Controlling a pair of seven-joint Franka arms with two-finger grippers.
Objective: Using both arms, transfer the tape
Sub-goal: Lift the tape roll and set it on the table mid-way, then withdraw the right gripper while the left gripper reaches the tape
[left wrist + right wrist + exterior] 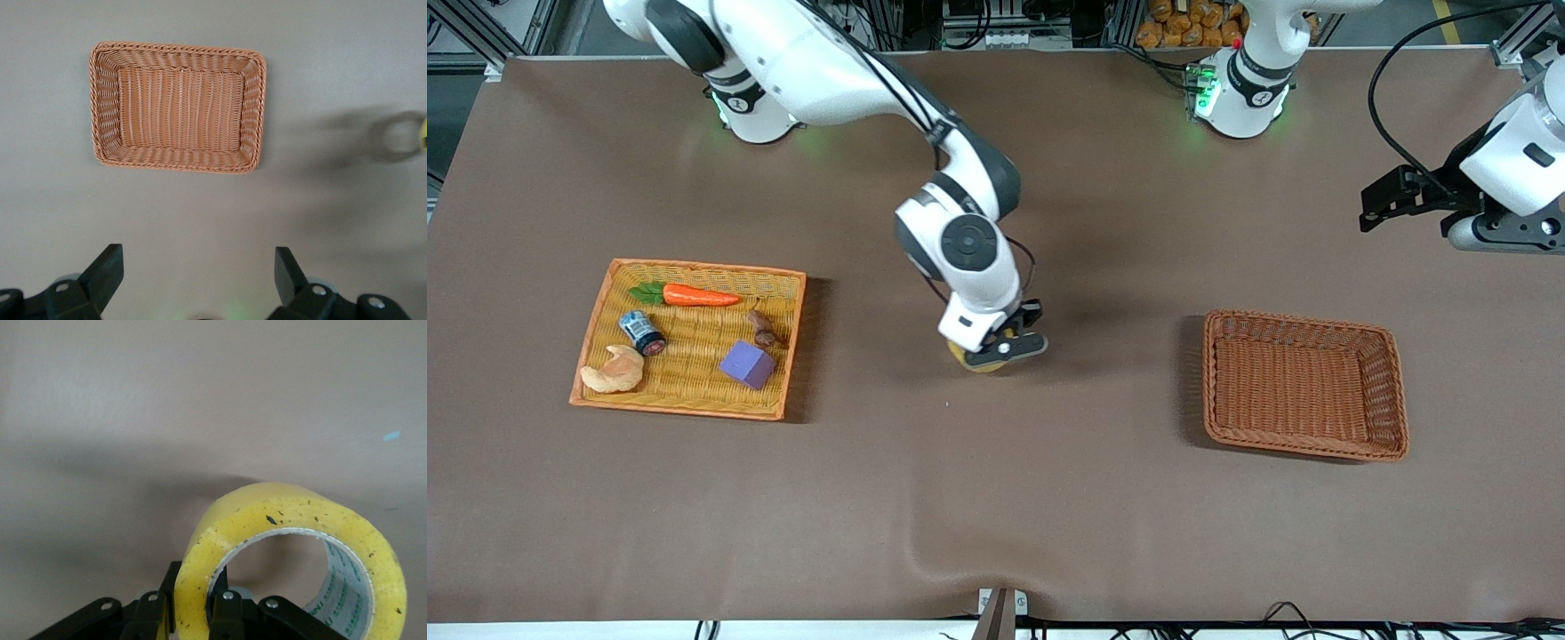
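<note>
The tape (976, 359) is a yellowish roll with a grey-white core. It is held low over the middle of the table, between the flat tray and the woven basket. My right gripper (1000, 348) is shut on it. In the right wrist view the two fingers (230, 610) pinch the roll's wall (267, 513), one inside the ring and one outside. My left gripper (1374, 204) hangs high over the left arm's end of the table, waiting. In the left wrist view it (198, 273) is open and empty.
An empty brown woven basket (1208, 373) sits toward the left arm's end and shows in the left wrist view (177, 48). An orange flat tray (596, 356) toward the right arm's end holds a carrot (698, 295), a blue-and-white can (642, 332), a purple block (747, 364) and a croissant (614, 370).
</note>
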